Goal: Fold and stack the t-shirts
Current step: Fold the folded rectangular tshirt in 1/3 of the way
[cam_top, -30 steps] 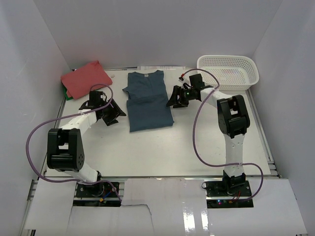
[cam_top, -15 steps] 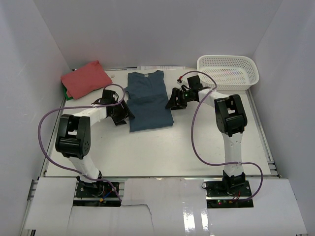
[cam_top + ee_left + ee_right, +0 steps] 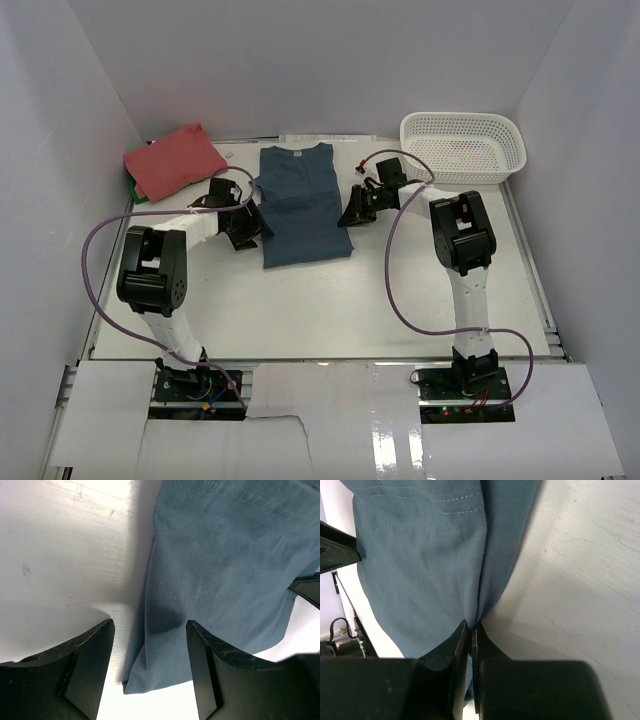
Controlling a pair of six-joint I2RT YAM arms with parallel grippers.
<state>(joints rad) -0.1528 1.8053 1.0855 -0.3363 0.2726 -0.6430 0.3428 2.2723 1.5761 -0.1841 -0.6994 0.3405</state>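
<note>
Now my right gripper (image 3: 471, 628) pinches the blue t-shirt (image 3: 303, 205) at 3 o'clock; my left gripper (image 3: 149, 630), spread at 9, grips nothing, so lifting could skew it.

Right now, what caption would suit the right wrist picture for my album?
The right end effector pinches shut on the side edge of the dark teal-blue cotton t-shirt lying on the white table.
</note>
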